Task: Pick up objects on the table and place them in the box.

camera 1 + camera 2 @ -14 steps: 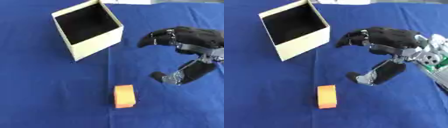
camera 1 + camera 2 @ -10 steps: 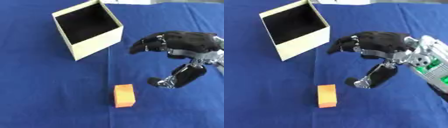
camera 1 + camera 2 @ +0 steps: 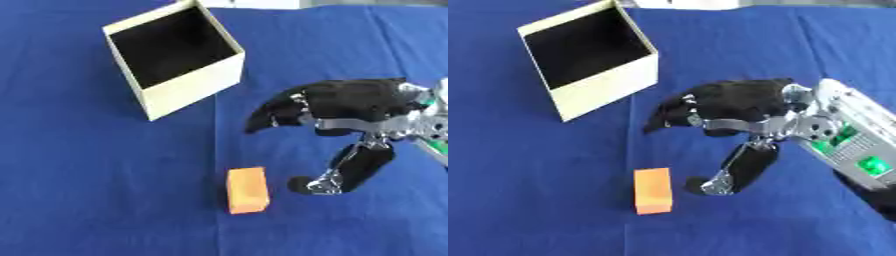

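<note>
An orange block (image 3: 247, 189) lies flat on the blue cloth, near the front centre. My right hand (image 3: 346, 102) hovers just right of and above it, open, fingers stretched to the left and thumb hanging down near the block's right side, holding nothing. A cream cardboard box (image 3: 173, 56) stands open at the back left, its dark inside looks empty. My left hand shows in neither view.
Blue cloth (image 3: 87, 175) covers the whole table. My right forearm, silver with green lights (image 3: 852, 150), comes in from the right edge. A pale object shows at the far top edge (image 3: 684, 4).
My right hand has moved left and forward, down toward the orange block. The block and the box have stayed in place.
</note>
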Robot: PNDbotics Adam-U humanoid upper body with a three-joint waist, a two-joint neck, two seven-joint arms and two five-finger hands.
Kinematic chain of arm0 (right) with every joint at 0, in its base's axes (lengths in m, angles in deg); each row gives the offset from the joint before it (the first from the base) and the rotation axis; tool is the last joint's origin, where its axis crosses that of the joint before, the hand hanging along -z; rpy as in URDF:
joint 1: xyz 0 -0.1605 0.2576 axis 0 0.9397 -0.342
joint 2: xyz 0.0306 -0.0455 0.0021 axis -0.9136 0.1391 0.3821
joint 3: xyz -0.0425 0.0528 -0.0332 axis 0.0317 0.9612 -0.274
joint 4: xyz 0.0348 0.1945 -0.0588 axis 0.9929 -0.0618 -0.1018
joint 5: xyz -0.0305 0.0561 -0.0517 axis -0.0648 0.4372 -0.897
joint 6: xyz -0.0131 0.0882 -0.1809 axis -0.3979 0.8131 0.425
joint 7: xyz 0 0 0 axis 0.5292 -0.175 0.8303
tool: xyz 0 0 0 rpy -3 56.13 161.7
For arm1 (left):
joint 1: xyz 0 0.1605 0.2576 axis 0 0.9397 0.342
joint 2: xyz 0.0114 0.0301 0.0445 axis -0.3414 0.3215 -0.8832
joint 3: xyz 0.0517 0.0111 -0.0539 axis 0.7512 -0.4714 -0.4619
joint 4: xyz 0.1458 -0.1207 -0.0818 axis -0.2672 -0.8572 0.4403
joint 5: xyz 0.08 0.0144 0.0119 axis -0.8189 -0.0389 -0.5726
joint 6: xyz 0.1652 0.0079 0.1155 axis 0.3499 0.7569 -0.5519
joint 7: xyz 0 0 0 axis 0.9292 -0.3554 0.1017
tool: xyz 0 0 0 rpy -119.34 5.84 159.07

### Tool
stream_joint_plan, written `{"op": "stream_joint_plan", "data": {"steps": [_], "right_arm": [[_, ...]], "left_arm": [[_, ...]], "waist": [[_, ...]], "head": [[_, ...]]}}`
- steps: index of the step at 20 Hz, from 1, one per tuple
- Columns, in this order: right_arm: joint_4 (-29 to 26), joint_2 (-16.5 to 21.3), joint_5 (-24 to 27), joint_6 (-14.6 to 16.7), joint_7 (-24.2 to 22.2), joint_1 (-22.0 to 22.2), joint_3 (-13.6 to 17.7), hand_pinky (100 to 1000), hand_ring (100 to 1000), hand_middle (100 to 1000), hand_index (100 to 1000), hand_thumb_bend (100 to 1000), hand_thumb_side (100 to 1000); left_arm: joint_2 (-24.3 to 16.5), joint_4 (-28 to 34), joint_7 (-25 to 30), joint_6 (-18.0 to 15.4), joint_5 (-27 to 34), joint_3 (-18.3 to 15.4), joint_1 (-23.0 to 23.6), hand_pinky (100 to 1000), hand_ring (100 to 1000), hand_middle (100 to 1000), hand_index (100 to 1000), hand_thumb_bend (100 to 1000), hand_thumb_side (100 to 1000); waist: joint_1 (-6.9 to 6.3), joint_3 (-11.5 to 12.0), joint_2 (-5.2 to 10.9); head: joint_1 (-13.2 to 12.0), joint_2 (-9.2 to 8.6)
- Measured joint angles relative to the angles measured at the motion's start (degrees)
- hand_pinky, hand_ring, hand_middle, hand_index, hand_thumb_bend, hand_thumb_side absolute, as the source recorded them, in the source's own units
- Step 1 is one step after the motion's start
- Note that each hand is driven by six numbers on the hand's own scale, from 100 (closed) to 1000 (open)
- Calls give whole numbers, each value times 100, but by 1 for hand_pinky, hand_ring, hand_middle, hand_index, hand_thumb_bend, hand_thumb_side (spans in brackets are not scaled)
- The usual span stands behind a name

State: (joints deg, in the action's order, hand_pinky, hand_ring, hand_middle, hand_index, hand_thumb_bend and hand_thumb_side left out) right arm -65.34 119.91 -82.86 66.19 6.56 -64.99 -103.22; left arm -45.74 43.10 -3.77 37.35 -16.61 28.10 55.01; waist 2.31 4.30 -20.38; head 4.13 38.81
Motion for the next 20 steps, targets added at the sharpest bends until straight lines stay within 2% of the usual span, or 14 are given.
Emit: {"op": "stream_joint_plan", "data": {"steps": [4, 8, 20], "right_arm": [[0, -137, -178, -152, -351, -32, -23, 910, 923, 881, 970, 373, 408], [0, -267, -459, -333, -575, -31, -56, 907, 921, 881, 973, 385, 428], [0, -636, -1336, -590, -764, 125, -281, 905, 921, 881, 980, 391, 450]], "left_arm": [[0, 0, 3, -2, 2, 1, 0, 578, 552, 612, 666, 584, 845], [0, 0, 12, -6, 9, 3, 0, 578, 552, 612, 665, 584, 845], [0, 0, 47, 10, 20, 33, 0, 576, 551, 612, 664, 584, 847]], "waist": [[21, 10, 13], [27, 29, 13], [29, 58, -6]], "head": [[-3, 40], [-5, 50], [13, 53]]}}
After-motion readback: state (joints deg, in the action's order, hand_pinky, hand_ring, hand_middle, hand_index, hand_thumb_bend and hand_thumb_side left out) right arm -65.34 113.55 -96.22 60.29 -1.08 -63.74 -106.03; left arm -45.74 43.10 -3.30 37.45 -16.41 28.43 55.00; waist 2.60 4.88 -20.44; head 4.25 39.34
